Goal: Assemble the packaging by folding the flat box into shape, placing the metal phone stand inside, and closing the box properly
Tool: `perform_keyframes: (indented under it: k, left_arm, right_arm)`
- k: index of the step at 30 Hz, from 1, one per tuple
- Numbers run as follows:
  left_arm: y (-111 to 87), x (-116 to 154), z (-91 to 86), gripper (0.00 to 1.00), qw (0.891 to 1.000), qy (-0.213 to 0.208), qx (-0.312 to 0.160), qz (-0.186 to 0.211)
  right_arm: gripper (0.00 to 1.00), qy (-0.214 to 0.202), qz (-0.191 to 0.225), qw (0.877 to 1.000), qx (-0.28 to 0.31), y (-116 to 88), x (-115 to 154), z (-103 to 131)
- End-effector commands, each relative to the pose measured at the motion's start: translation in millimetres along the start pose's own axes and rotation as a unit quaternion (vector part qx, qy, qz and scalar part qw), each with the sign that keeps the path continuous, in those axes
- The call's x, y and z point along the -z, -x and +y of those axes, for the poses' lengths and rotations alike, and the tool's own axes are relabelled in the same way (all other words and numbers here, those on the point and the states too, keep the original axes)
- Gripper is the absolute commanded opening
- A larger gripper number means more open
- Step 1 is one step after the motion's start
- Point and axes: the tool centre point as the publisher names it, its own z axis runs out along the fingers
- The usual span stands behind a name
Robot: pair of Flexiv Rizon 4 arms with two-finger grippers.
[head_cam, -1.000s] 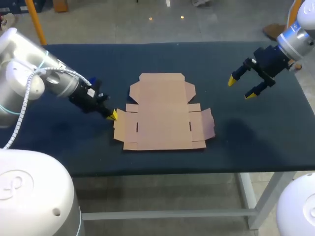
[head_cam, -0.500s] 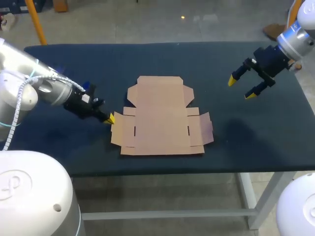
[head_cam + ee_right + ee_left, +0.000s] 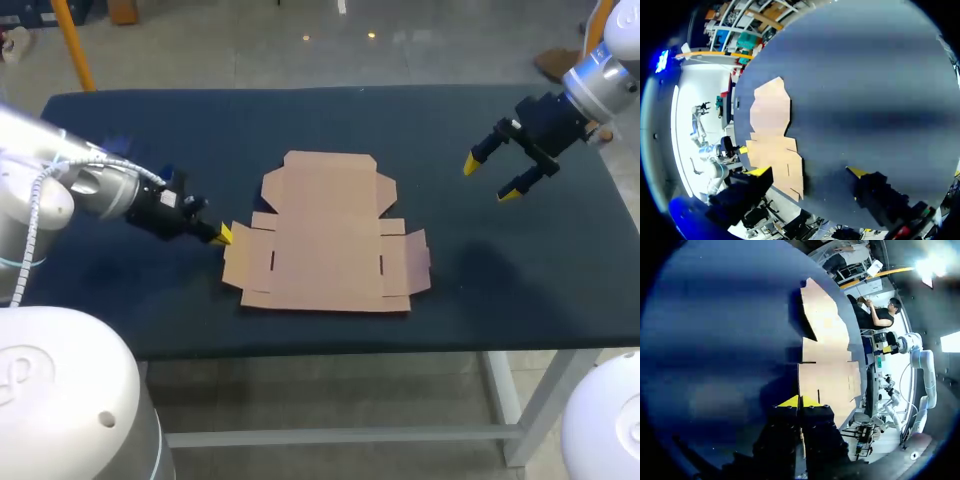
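Dark blue table [image 3: 480, 280] [image 3: 715, 340] [image 3: 865, 90] carries flat box [image 3: 325, 235] [image 3: 827, 375] [image 3: 771, 125], unfolded, flaps spread, near centre. Left gripper [image 3: 222, 235] [image 3: 800, 401] low at box's left flap, yellow tips pressed together; flap edge seemingly nipped between them, though wrist view unclear. Right gripper [image 3: 490, 178] [image 3: 807, 172] hangs above table's far right part, fingers spread wide, holding nothing, well apart from box.

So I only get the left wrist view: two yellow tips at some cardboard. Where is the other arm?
Observer: The right gripper hangs over the far right of the table, well clear of the flat box.
Operator: Is it holding anything?
Observer: No, its fingers are spread and empty.
Operator: Is any of the box folded up on its far side?
Observer: No. From above, every flap lies flat.
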Motion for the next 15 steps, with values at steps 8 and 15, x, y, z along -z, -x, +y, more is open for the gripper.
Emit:
perform_keyframes:
  k: [8,15]
  left_arm:
    - [6.3,3.2,-0.7,0.00,0.999,-0.032,0.019,0.009]
    - [3.5,-3.4,-2.4,0.79,1.000,0.000,0.011,-0.010]
  right_arm:
    - [1.00,-0.002,0.001,1.000,0.000,0.5,0.7,1.0]
    - [1.00,-0.002,0.001,1.000,0.000,0.5,0.7,1.0]
